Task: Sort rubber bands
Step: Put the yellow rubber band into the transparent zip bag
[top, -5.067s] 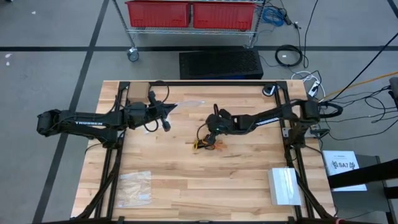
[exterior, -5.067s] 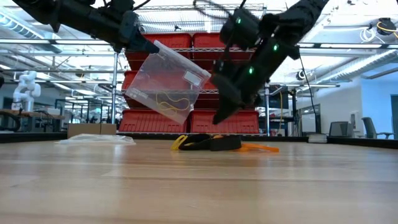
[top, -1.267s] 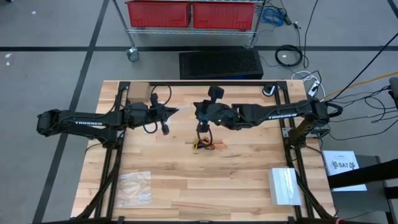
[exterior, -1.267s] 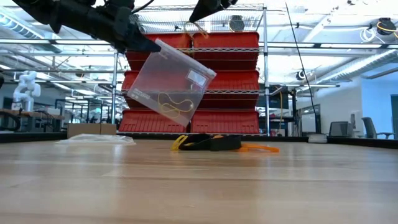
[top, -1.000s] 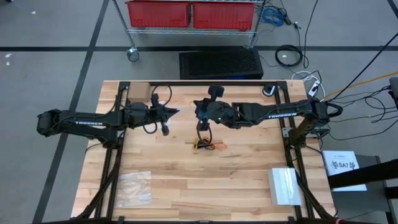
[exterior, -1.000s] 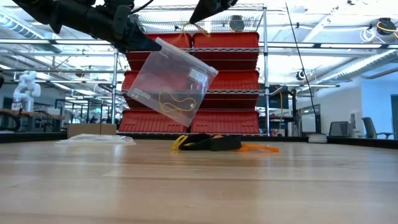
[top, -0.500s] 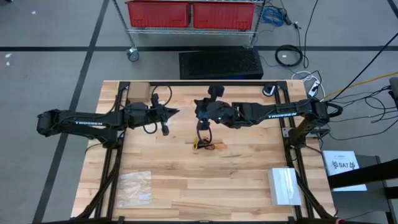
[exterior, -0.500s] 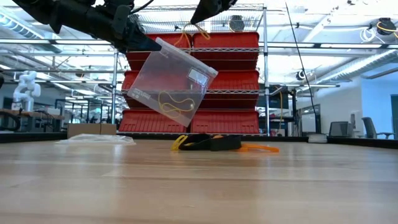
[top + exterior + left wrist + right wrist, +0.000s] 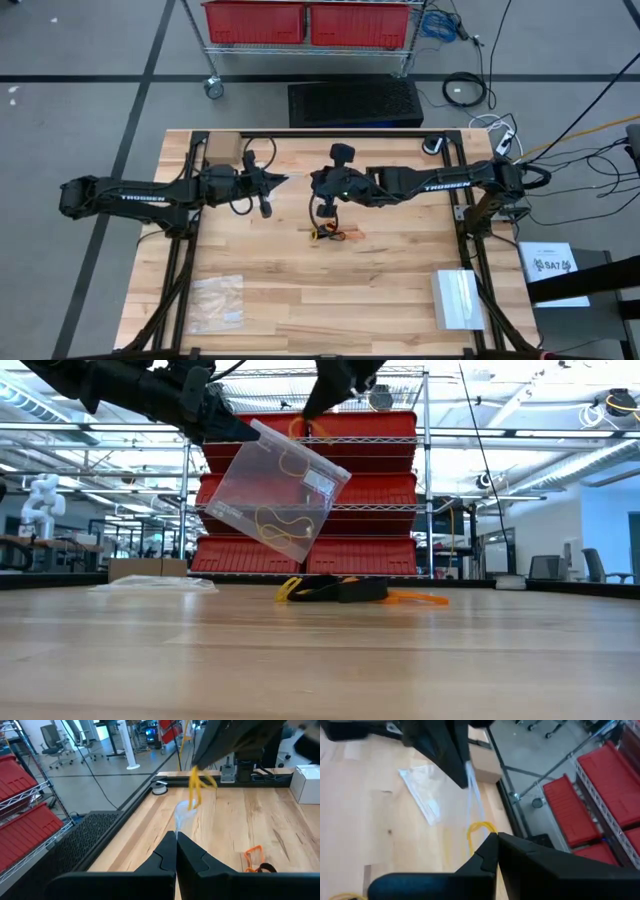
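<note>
Above the table, right gripper (image 9: pixel 318 400) pinches a yellow band (image 9: pixel 297 432) beside the left gripper (image 9: pixel 228 428)'s clamped bag (image 9: pixel 275 490).

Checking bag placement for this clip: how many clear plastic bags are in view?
3: one held up by the left gripper above the table, one flat at the table's near left corner, one flat near the far left corner. Others may be hidden.

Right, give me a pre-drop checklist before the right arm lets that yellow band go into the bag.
1. Left end effector shut on the clear bag, bag lifted off the table: ok.
2. Right end effector shut on the yellow rubber band: ok.
3. Band over the bag's upper edge: ok in the low view.
4. Bag mouth open: cannot tell.
5. Band fully inside the bag: not ok.
6. Pile of rubber bands lying clear of the bag: ok.
</note>
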{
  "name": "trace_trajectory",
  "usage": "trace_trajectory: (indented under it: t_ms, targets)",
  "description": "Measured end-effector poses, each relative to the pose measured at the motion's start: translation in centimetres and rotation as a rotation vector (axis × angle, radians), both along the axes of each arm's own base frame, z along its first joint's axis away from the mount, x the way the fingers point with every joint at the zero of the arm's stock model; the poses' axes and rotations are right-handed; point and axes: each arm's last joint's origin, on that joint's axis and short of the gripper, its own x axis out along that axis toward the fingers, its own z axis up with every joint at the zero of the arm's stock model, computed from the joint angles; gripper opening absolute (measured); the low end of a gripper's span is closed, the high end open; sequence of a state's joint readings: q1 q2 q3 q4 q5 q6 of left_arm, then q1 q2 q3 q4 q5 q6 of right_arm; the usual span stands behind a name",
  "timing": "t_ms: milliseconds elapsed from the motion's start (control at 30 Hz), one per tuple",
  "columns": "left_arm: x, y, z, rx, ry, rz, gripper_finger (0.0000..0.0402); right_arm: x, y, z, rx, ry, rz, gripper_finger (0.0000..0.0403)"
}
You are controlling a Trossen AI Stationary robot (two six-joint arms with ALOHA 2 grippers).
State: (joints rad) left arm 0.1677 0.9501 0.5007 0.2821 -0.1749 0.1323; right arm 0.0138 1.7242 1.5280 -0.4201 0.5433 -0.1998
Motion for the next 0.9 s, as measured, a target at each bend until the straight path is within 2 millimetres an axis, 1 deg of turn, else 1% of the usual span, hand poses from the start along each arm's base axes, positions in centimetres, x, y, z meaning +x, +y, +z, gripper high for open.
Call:
trace_trajectory:
  t_ms: [167, 333, 433, 800, 900]
  targets:
    - [0.1, -0.3, 0.1, -0.001, -0.003, -0.024, 0.0000, 0.4, -1.1, -0.8, 0.069, 0.005, 0.020, 0.0000]
    - [0.1, -0.4, 0.3, 0.003, -0.013, -0.030, 0.0000, 0.8, -1.5, -1.4, 0.109, 0.011, 0.040, 0.0000]
    - [0.1, -0.4, 0.3, 0.003, -0.014, -0.029, 0.0000, 0.9, -1.4, -1.4, 0.135, 0.005, 0.051, 0.0000]
    - [0.1, -0.4, 0.3, 0.001, -0.015, -0.006, 0.0000, 1.0, -0.3, -1.2, 0.132, -0.018, 0.072, 0.0000]
    - [0.1, -0.4, 0.3, 0.001, -0.015, -0.006, 0.0000, 1.0, -0.3, -1.2, 0.135, -0.022, 0.070, 0.0000]
